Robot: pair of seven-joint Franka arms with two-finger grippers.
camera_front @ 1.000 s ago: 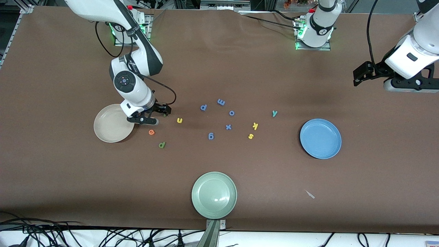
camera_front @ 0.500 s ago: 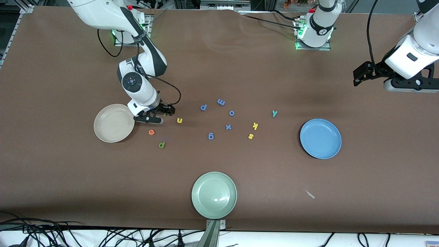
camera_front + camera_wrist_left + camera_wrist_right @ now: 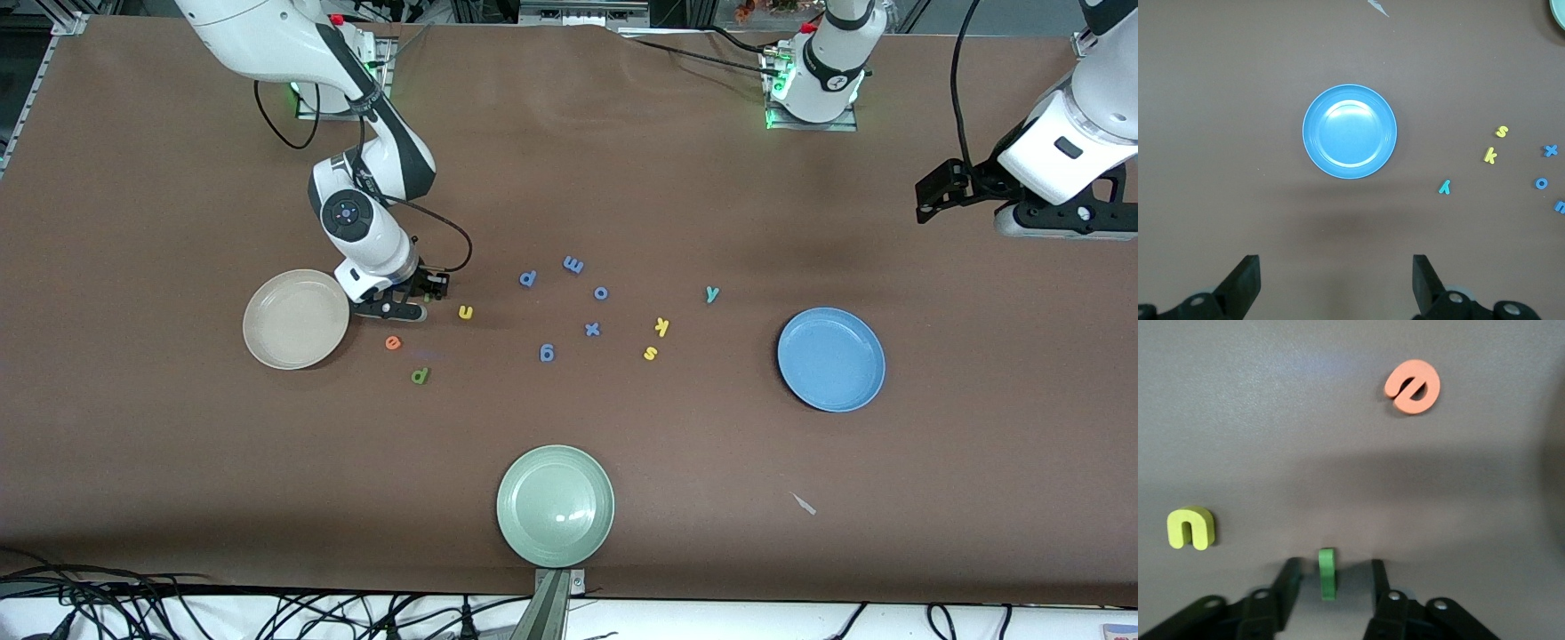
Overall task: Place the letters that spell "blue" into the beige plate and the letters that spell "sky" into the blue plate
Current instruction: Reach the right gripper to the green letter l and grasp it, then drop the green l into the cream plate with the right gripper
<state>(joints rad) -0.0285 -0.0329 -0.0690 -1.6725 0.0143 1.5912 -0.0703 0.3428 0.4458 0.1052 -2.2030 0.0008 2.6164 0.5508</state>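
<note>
Your right gripper sat low beside the beige plate, fingers part-closed astride the green l but not yet gripping, so it could be pinched cleanly. Your left gripper waited, fingers wide and empty, well away from that plate.

Robot lab, bolted arm bases, cables

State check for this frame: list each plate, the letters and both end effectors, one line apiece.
Round cream-beige plate: empty.
Round sky-blue plate: empty.
Pale green plate: empty.
Green foam letter l: on table, between the fingers, not yet clamped.
Yellow u, orange e: loose on table.
Right end effector: low, straddling the l.
Left end effector: open, waiting above table.
</note>
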